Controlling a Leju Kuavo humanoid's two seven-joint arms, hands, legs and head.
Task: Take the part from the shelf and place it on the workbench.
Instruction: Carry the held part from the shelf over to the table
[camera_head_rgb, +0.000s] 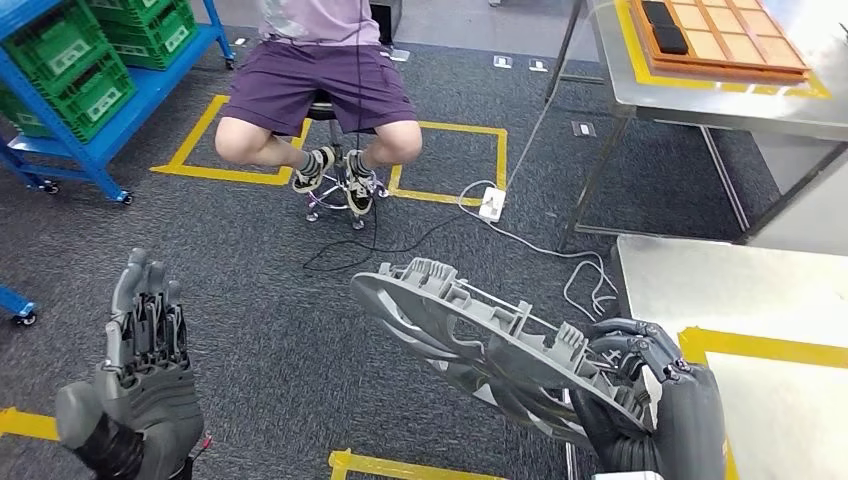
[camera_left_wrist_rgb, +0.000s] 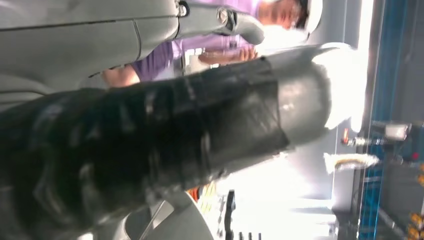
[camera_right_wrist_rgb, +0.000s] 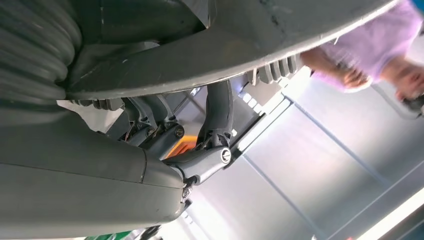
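The part (camera_head_rgb: 480, 335) is a long grey plastic moulding with ribs and cut-outs. My right hand (camera_head_rgb: 640, 385) grips it at its near end, and it juts out to the left over the carpet. In the right wrist view the part (camera_right_wrist_rgb: 240, 40) lies across the hand (camera_right_wrist_rgb: 100, 165), whose fingers (camera_right_wrist_rgb: 217, 120) curl around its edge. My left hand (camera_head_rgb: 145, 365) is raised at the lower left, fingers upright and close together, holding nothing. The steel workbench (camera_head_rgb: 740, 290) with yellow tape lies at the right, just beyond my right hand. The blue shelf (camera_head_rgb: 95, 110) with green crates stands at the far left.
A person (camera_head_rgb: 320, 85) sits on a stool straight ahead. A second steel table (camera_head_rgb: 720, 100) at the back right carries an orange tray (camera_head_rgb: 725, 35). A power strip (camera_head_rgb: 490, 203) and cables lie on the carpet. Yellow tape squares (camera_head_rgb: 450, 160) mark the floor.
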